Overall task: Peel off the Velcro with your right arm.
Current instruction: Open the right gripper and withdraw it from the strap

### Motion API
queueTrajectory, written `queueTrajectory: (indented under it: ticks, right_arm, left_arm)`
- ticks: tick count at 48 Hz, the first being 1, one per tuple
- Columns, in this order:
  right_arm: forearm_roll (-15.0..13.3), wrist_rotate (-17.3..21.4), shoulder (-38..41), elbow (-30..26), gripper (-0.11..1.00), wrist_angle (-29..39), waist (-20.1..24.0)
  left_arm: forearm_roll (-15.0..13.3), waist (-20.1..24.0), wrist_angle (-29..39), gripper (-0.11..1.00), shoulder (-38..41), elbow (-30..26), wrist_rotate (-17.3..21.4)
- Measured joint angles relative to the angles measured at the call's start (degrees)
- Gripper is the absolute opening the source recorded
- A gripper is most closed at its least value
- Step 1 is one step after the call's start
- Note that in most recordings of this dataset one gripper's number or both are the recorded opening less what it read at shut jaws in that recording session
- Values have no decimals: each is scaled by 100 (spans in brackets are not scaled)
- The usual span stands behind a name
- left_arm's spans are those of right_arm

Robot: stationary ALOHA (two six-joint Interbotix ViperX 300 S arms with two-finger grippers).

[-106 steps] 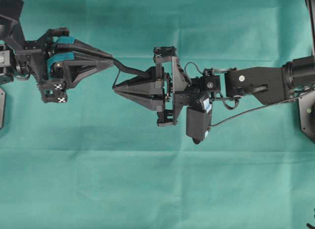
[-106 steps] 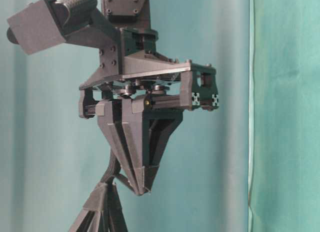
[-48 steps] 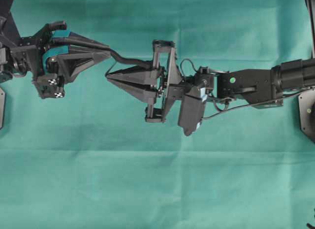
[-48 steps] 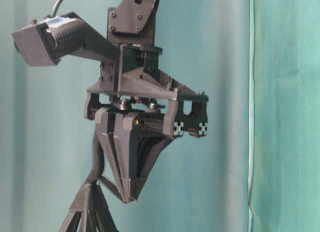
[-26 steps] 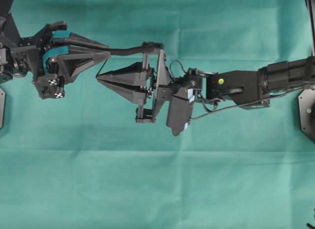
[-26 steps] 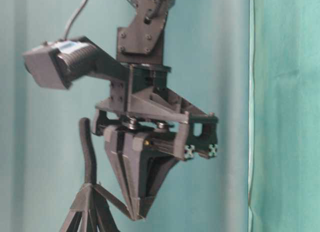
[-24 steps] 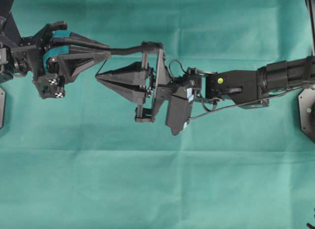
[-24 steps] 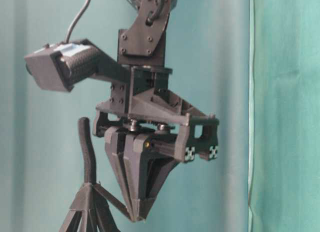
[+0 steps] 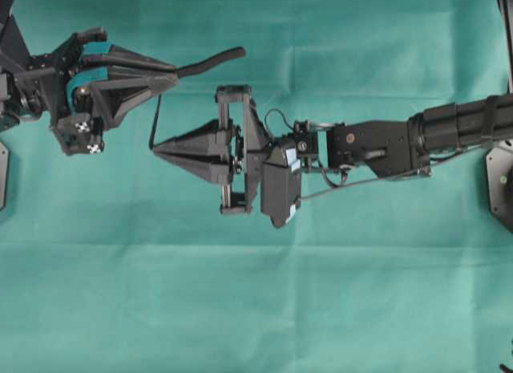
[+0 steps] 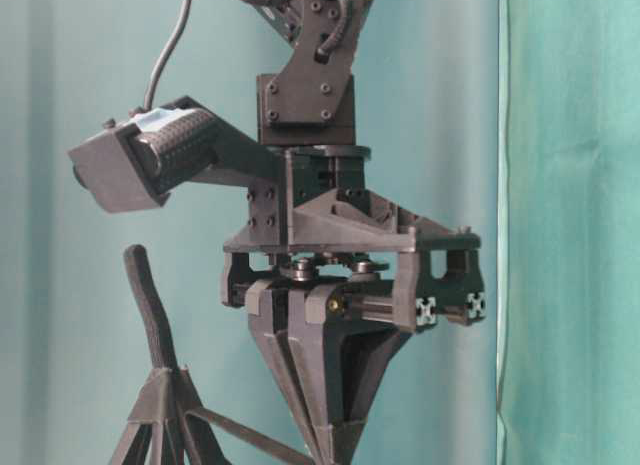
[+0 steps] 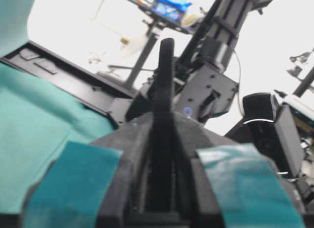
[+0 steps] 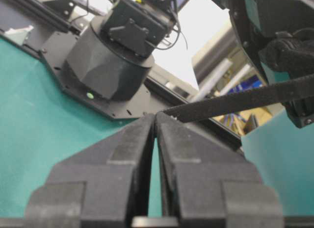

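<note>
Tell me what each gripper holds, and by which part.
The left gripper clamps the thick Velcro layer near its base. The right gripper pinches the end of the thin peeled layer.

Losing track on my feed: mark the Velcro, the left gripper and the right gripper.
Velcro (image 9: pixel 210 62), overhead view, free thick layer.
Left gripper (image 9: pixel 174 79), overhead view, between the fingers' tips.
Right gripper (image 9: pixel 155 147), overhead view, between the closed fingers' tips.

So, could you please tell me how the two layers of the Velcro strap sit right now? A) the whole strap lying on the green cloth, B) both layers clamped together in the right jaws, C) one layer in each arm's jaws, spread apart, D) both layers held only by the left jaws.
C: the thick layer sticks out of the left gripper, while the thin layer runs down to the right gripper.
</note>
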Motion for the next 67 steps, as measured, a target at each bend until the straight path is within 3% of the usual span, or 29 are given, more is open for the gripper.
queueTrajectory:
  ticks: [15, 31, 38, 46, 67]
  right_arm:
    - [-18, 35, -44, 26, -9, 70, 0]
    - [-18, 158, -290, 62, -9, 721, 0]
    - [-26, 211, -316, 123, 5, 747, -9]
    - [-26, 211, -448, 281, 41, 738, 9]
    - [97, 211, -1274, 1134, 38, 624, 9]
  left_arm:
    - [-9, 0, 0, 10, 0, 9, 0]
    - [-9, 0, 0, 10, 9, 9, 9]
    - [-9, 9, 0, 10, 0, 9, 9]
    - [-9, 18, 9, 10, 0, 70, 9]
    - [-9, 18, 18, 10, -79, 334, 9]
